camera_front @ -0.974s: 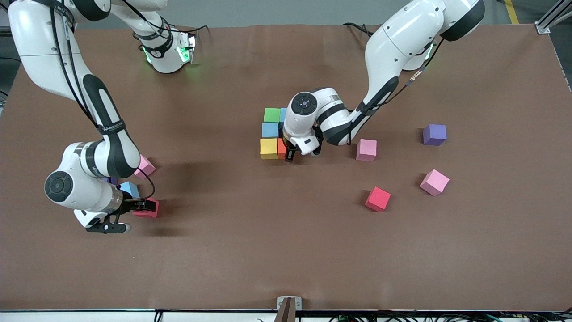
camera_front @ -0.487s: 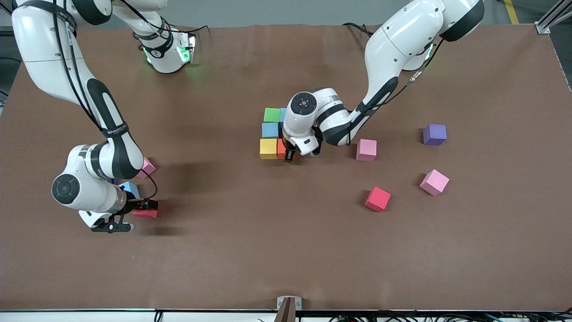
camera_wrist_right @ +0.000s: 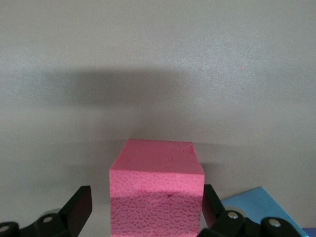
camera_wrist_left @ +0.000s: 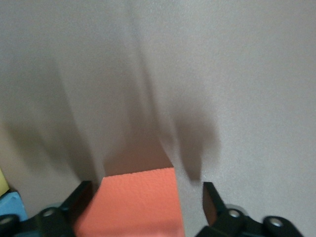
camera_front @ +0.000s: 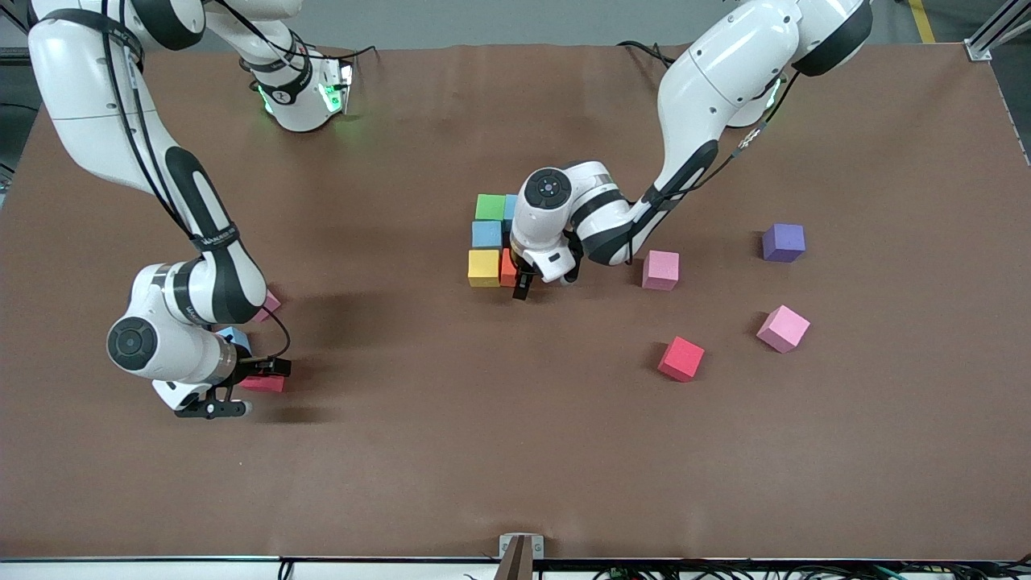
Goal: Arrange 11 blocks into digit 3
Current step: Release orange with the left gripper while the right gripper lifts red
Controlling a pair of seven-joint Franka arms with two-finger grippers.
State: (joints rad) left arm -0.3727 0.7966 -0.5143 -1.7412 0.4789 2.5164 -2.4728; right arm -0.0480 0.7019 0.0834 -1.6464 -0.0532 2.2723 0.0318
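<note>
Mid-table, a green block (camera_front: 490,206), a light blue block (camera_front: 486,234) and a yellow block (camera_front: 483,267) form a column. An orange block (camera_front: 507,268) lies beside the yellow one. My left gripper (camera_front: 527,282) is low over the orange block (camera_wrist_left: 138,202) and open, its fingers (camera_wrist_left: 210,197) straddling it with a gap on one side. At the right arm's end, my right gripper (camera_front: 256,387) stands open around a pink-red block (camera_front: 263,383), which shows (camera_wrist_right: 157,197) with table visible between it and one finger only.
Loose on the table toward the left arm's end are a pink block (camera_front: 660,269), a red block (camera_front: 681,358), another pink block (camera_front: 783,328) and a purple cube (camera_front: 783,242). A light blue block (camera_front: 235,338) and a pink block (camera_front: 270,303) lie close to the right arm's wrist.
The left gripper has opened and let go of the orange block beside the yellow one. The right hand has shifted slightly along the pink-red block, its fingers still apart.
</note>
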